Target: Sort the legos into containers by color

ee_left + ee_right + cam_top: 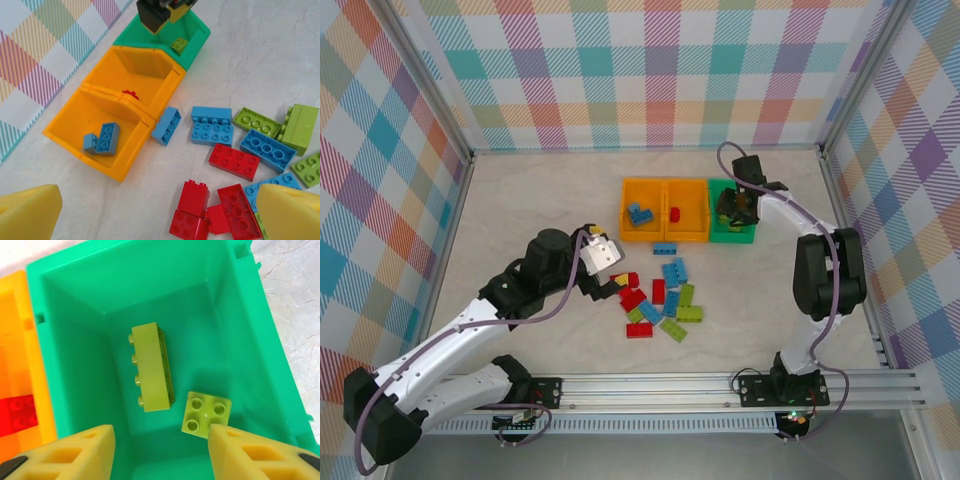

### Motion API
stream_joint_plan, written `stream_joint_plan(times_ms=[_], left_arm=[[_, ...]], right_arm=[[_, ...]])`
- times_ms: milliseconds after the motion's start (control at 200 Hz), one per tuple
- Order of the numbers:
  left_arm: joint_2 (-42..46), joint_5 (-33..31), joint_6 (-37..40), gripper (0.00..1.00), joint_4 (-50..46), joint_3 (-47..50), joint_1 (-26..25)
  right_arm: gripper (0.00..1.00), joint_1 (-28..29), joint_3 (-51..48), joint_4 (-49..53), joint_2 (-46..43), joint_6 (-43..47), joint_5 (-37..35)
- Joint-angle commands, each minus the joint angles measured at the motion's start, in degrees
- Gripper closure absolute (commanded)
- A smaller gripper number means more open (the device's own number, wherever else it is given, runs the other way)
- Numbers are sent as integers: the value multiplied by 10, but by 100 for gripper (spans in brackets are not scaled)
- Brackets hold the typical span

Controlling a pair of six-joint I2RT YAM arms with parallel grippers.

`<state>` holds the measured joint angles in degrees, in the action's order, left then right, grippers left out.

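Left end effector (603, 255) spread wide, empty, above left edge of loose legos (660, 300) on tabletop (520, 200). Risk: bricks packed touching, red against blue, so closing there could pinch two colours. Orange containers (645, 237) hold blue, red. Right end effector (160, 450) parted, empty, over green container (75, 365); two lime bricks (151, 367) inside. Walls close, so lift-out could snag.

A row of three bins (665, 181) sits mid-worktop (520, 200). The left orange bin holds blue bricks (640, 212), the middle orange one a red brick (674, 213). The right gripper (735, 208) hangs over the green bin (730, 237) (much of its inside is hidden). Loose bricks (660, 300) lie in front, with the left gripper (607, 255) just beside them.
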<state>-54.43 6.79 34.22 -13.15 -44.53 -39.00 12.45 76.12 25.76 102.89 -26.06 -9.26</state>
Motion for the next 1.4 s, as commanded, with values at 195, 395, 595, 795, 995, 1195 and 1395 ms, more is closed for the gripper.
stream_joint_plan(times_ms=[195, 395, 595, 795, 995, 1195, 1395], left_arm=[[-62, -62, -154, 0, 14, -58, 33], [-224, -78, -388, 0, -170, -248, 38], [-344, -73, -626, 1, -102, -266, 7], [-505, -138, -702, 0, -157, -381, -57], [-629, -172, -726, 0, -192, -473, -69], [-684, -164, -728, 0, -188, -506, -70], [-715, -204, -711, 9, -196, -531, -69]], right_arm=[[32, 1, -119, 2, -266, 14, 195], [11, 1, -243, 13, -450, 0, 352], [0, 1, -309, 75, -579, -8, 401], [0, 1, -329, 90, -591, -6, 386], [0, 1, -321, 64, -566, -9, 408], [0, 1, -324, 70, -574, -6, 398], [0, 1, -334, 70, -581, -9, 394]])
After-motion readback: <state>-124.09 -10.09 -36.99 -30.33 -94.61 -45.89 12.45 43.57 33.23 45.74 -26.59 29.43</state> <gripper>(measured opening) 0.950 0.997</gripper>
